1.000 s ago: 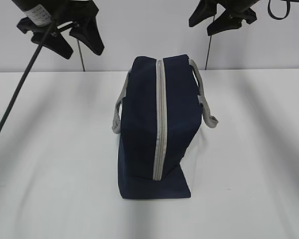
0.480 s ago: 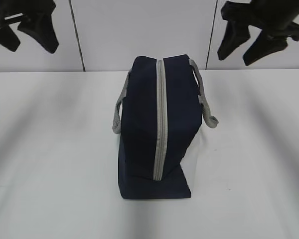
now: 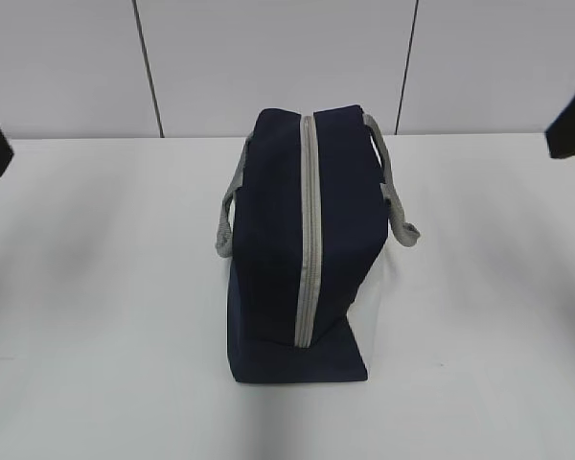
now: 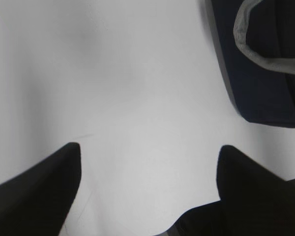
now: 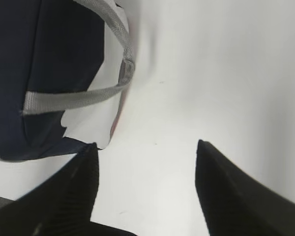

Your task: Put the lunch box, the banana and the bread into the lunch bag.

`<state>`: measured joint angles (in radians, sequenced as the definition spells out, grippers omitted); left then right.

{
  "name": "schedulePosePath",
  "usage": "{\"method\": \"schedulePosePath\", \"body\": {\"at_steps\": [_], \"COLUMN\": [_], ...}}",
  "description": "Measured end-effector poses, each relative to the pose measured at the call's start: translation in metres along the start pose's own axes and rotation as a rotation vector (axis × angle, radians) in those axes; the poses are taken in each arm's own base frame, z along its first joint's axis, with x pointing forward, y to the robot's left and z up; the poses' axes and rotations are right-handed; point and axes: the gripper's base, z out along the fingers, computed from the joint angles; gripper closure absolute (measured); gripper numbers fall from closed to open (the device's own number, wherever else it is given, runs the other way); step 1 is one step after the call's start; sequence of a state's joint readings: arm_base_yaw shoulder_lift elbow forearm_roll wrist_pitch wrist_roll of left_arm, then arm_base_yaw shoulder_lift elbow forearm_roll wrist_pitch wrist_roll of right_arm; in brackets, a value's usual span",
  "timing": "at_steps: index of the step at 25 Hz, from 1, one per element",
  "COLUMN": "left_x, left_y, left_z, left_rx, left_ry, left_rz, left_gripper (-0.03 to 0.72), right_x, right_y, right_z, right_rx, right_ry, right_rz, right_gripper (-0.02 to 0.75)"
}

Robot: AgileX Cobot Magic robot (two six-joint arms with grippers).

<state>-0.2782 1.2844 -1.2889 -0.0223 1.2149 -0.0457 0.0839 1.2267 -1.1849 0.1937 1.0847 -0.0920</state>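
Mid-table: lunch bag (image 3: 305, 244) upright, zipper (image 3: 308, 230) fully closed, no food visible. Left gripper (image 4: 147, 162) and right gripper (image 5: 145, 157) both spread wide, empty, flanking bag. Likely wrap-up; arms should stay off handles (image 3: 228, 216).

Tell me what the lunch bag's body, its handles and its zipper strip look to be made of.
Lunch bag: navy woven fabric, matte, creasing softly, likely polyester or canvas. Handles: grey webbing, flat with a visible ribbed weave. Zipper: grey strip, closed along the top; whether its teeth are plastic or metal cannot be told.
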Motion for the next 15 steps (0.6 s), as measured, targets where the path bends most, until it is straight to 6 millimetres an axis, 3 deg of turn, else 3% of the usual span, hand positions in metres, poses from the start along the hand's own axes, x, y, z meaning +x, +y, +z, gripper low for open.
{"method": "schedulePosePath", "body": {"at_steps": [6,15], "left_x": [0.052,0.150], "left_y": [0.003,0.008], "left_z": [-0.027,-0.048], "left_rx": [-0.008,0.001], "left_ry": [-0.065,-0.205], "left_rz": [0.005,-0.015], "left_gripper": [0.127,0.127], "right_x": [0.058,0.153], "right_y": [0.003,0.006], "right_z": [-0.034,-0.057], "right_rx": [0.035,0.042], "right_ry": [-0.095,-0.163], "right_rz": [-0.028,-0.054], "right_gripper": [0.280,0.281]}}
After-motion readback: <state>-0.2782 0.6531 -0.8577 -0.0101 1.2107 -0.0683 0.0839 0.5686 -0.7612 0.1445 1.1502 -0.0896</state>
